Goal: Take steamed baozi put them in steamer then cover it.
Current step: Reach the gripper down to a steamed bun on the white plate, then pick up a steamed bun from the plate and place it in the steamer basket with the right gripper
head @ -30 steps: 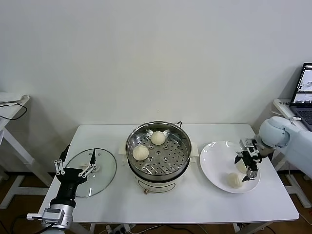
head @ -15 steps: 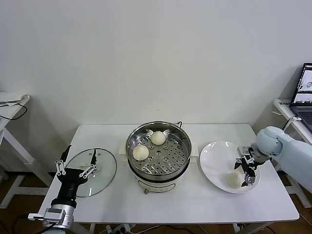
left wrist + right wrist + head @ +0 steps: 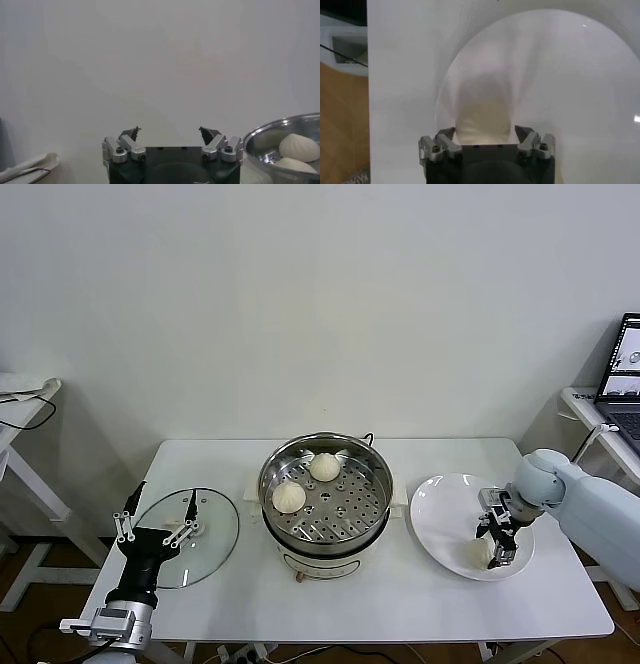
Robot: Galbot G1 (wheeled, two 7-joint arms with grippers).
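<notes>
Two steamed baozi (image 3: 289, 497) lie on the perforated tray of the steamer (image 3: 326, 489) at the middle of the white table (image 3: 400, 604), one at the far side and one nearer and to the left. Another bun (image 3: 479, 551) sits on the near right part of the white plate (image 3: 440, 519) to the steamer's right. The right gripper (image 3: 497, 546) is down on this bun with a finger on either side, starting to close around it, while the left gripper (image 3: 155, 527) hangs open above the glass lid (image 3: 205, 539) on the table's left.
</notes>
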